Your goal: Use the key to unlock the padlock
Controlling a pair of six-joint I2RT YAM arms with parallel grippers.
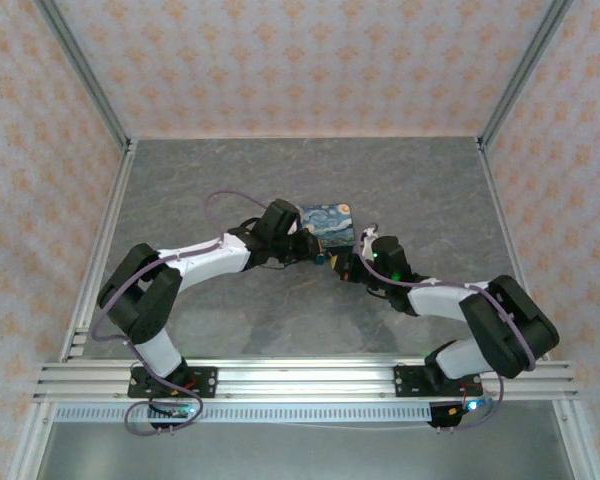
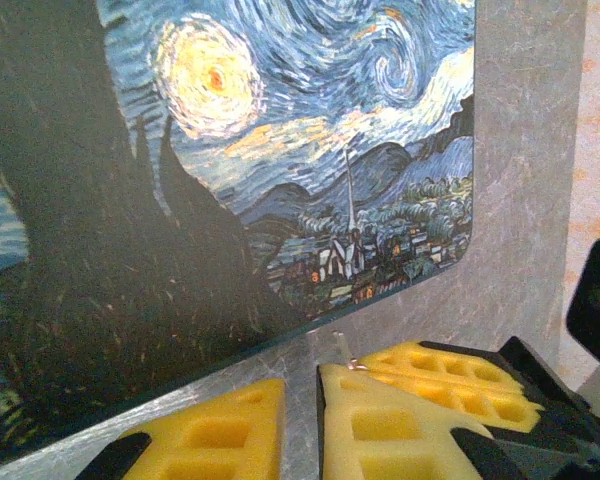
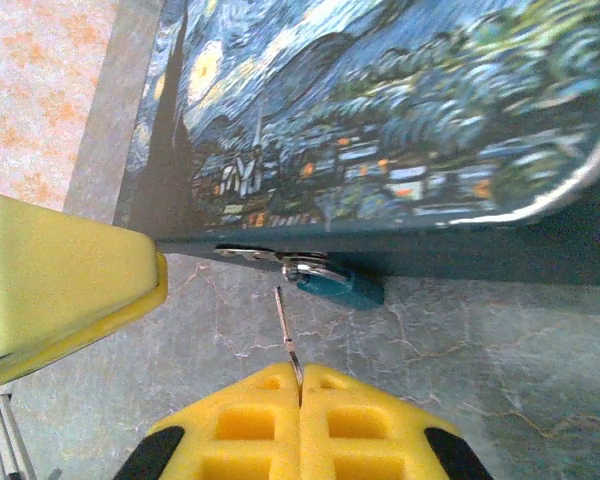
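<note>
A flat box painted with a swirling blue night sky (image 1: 328, 222) lies on the grey marbled worktop (image 1: 280, 170), between the two arms. A small dark bluish metal padlock (image 3: 342, 285) hangs from a silvery hasp (image 3: 265, 256) on the box's side wall, low against the worktop. The right tool (image 3: 300, 385) is clenched on a thin silvery key (image 3: 287, 325), which points up at the hasp just beside the padlock. Its tip seems to stop short of the lock, though the view is too blurred to be sure. The left tool (image 2: 302, 400) sits just beside the same wall. Its yellow pads (image 2: 220, 430) are slightly parted and released, with bare worktop visible through the gap.
</note>
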